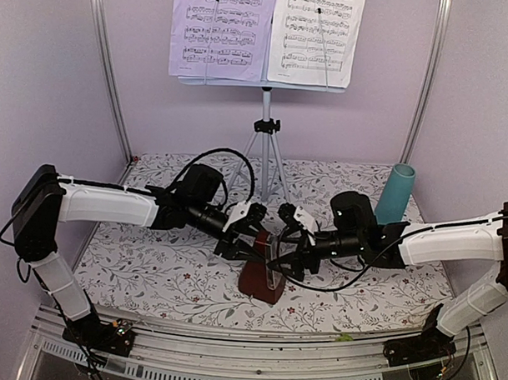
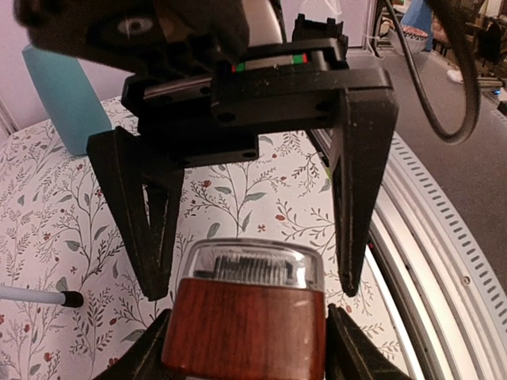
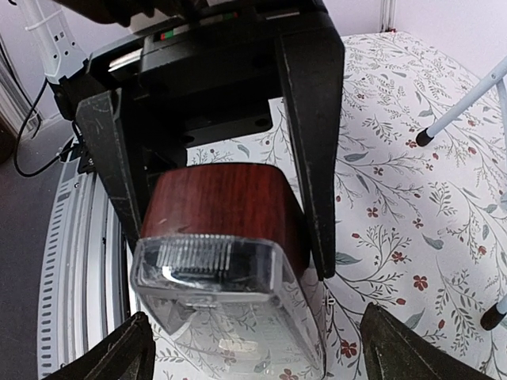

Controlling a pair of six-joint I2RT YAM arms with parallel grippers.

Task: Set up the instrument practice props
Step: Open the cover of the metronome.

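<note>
Top external: metronome [image 1: 263, 284] at 6 o'clock on tabletop [image 1: 151, 274], long axis near upright. Left pincer [image 1: 240, 244], at its 11 o'clock, appears clamped on the wood sides. Right pincer [image 1: 286, 262], at 1 o'clock, is spread wide, not touching. Judgement: left arm should move it.

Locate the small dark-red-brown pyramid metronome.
In the top view, the small dark-red-brown pyramid metronome is at front-centre of the floral table, between the left gripper and right gripper, in front of the silver tripod legs.
</note>
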